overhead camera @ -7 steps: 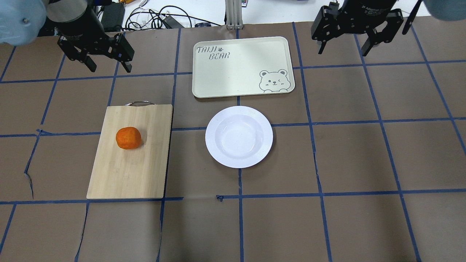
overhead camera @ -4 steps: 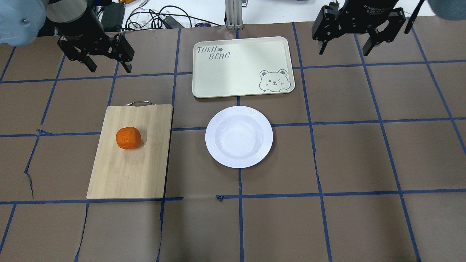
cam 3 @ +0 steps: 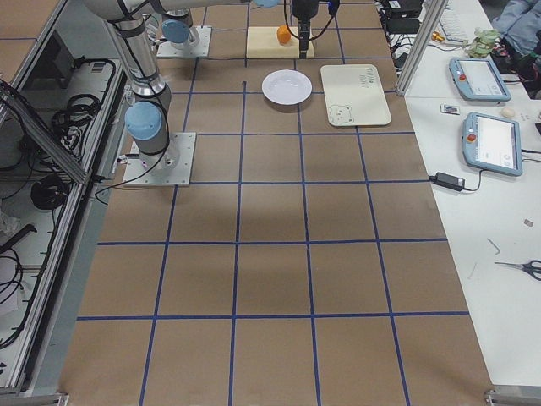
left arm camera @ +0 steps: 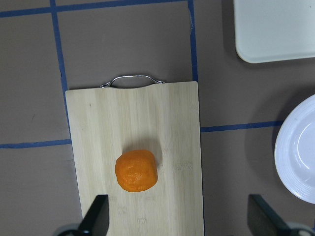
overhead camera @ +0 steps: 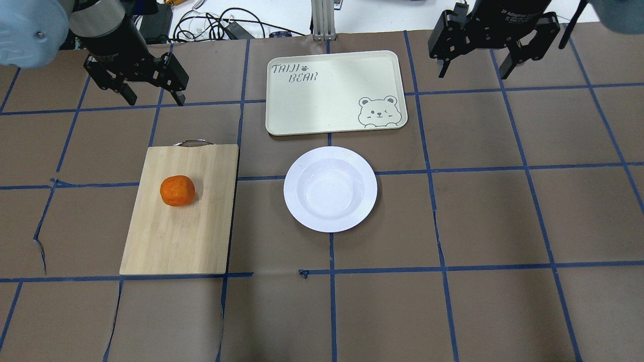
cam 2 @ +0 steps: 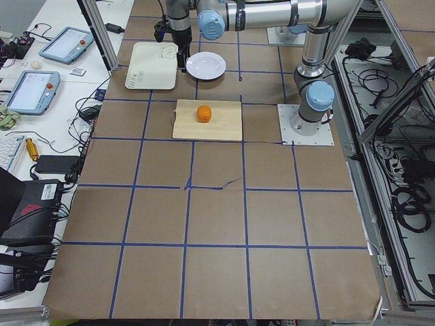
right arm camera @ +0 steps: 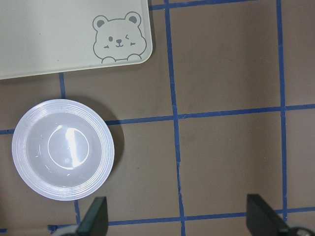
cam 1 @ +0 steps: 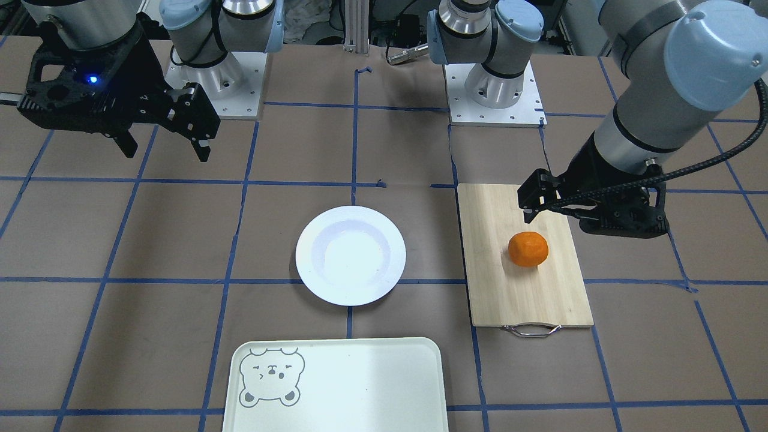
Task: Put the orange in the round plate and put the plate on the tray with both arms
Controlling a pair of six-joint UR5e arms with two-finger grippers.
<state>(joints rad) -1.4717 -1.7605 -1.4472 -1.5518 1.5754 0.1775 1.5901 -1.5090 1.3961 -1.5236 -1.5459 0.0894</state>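
The orange (overhead camera: 177,190) lies on a wooden cutting board, also seen in the left wrist view as the orange (left arm camera: 136,170) just ahead of the fingertips. The round plate (overhead camera: 330,189) sits empty at the table's middle, plate (right arm camera: 63,149) in the right wrist view. Beyond it lies the cream tray (overhead camera: 332,95) with a bear drawing. My left gripper (overhead camera: 154,99) hangs open, high above the board, holding nothing. My right gripper (overhead camera: 474,70) hangs open and empty, high at the far right, to the right of the tray.
The cutting board (overhead camera: 181,226) with a metal handle (overhead camera: 192,143) lies left of the plate. Cables (overhead camera: 216,25) run along the far edge. The brown paper cover carries blue tape lines and is torn at the left (overhead camera: 40,241).
My left gripper has shifted slightly to the right in the overhead view. The right gripper has barely moved. Orange, plate and tray stay put.
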